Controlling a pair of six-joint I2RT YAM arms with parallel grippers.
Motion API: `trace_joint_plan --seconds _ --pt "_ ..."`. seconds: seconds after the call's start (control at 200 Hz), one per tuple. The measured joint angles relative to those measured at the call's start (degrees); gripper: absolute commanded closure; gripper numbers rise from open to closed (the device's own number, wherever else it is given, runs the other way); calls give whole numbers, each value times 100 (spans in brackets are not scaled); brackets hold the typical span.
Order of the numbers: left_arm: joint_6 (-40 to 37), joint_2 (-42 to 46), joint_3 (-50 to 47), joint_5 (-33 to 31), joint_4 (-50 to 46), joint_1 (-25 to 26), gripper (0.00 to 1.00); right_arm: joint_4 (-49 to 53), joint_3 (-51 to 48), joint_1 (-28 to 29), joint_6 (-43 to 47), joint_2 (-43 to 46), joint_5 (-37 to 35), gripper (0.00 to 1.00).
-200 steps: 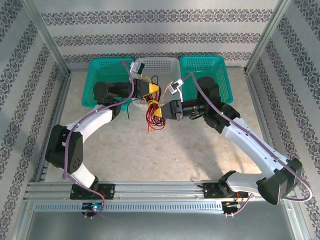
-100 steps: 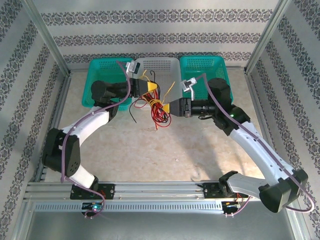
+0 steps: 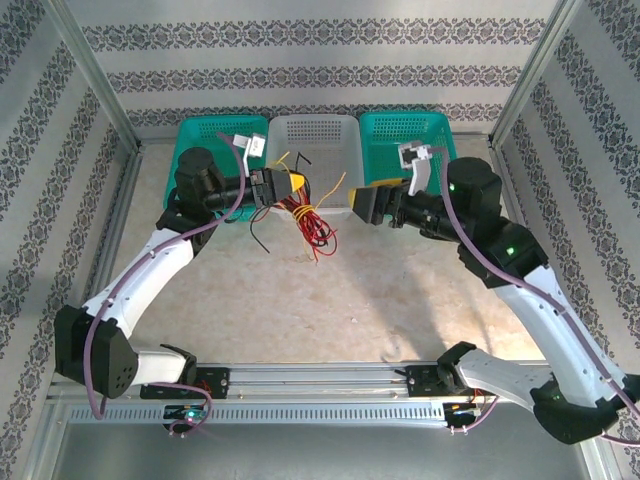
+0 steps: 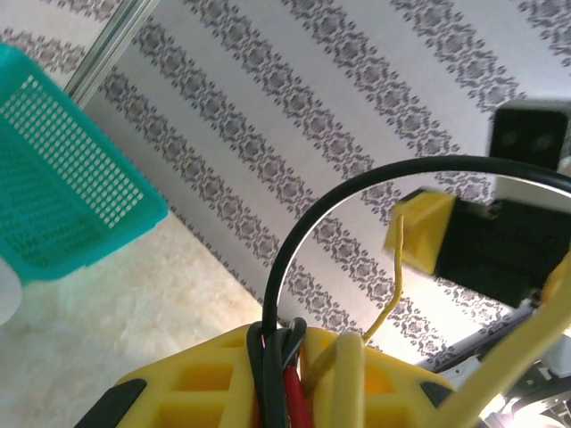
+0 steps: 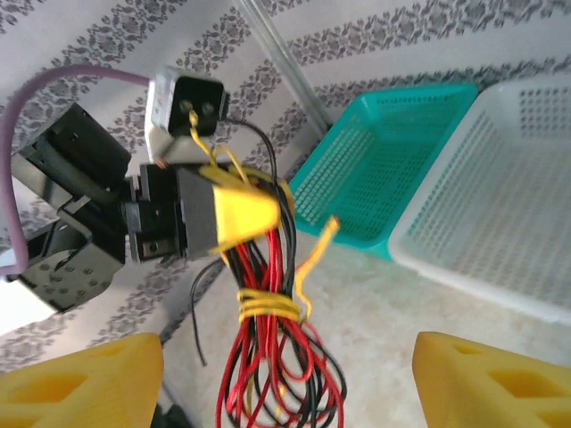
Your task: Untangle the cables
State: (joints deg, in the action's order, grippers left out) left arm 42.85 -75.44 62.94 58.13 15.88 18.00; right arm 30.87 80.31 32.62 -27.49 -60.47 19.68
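Observation:
The cables (image 3: pixel 308 218) are a tangled bundle of thin red, black and yellow wires, bound by a yellow loop and hanging above the table in front of the white basket. My left gripper (image 3: pixel 296 185) is shut on the bundle's top. In the left wrist view its yellow fingers (image 4: pixel 214 379) pinch black, red and yellow strands (image 4: pixel 287 357), and a black wire arcs upward. My right gripper (image 3: pixel 360 205) stands open just right of the bundle, apart from it. In the right wrist view the cables (image 5: pixel 263 267) hang ahead of the wide-apart fingers (image 5: pixel 80 383), with nothing between them.
Three baskets line the back edge: teal (image 3: pixel 215 150), white (image 3: pixel 315 135), teal (image 3: pixel 412 135). The right wrist view shows a teal basket (image 5: pixel 384 169) and the white one (image 5: pixel 508 214) behind the bundle. Patterned walls and metal frame posts enclose the table (image 3: pixel 330 300).
My right gripper let go of the cables, opened and drew back to the right. The left arm shifted left and its gripper closed on the bundle.

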Motion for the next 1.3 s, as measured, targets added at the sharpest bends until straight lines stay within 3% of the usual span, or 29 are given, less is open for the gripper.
trace_joint_plan --seconds 0.155,0.32,0.67,0.839,0.959,1.024,1.299 --pt "-153 -15 13 24 -315 0 100 225 463 369 302 -455 -428 44" --pt "-214 -15 22 55 -354 0 100 533 597 428 367 -728 -372 56" --pt "-144 -15 -9 229 -205 0 100 343 302 374 -120 -1200 358 62" --pt "-107 -13 -149 313 -105 0 100 -13 -37 184 -516 -1202 673 71" --pt "-57 -13 -225 374 -44 0 100 -131 -57 122 -647 -1200 774 85" --pt "-44 -13 -229 404 -39 0 100 -142 -57 94 -693 -1200 820 100" --pt "109 -24 -232 487 179 7 100 98 114 -120 -669 -1248 933 100"
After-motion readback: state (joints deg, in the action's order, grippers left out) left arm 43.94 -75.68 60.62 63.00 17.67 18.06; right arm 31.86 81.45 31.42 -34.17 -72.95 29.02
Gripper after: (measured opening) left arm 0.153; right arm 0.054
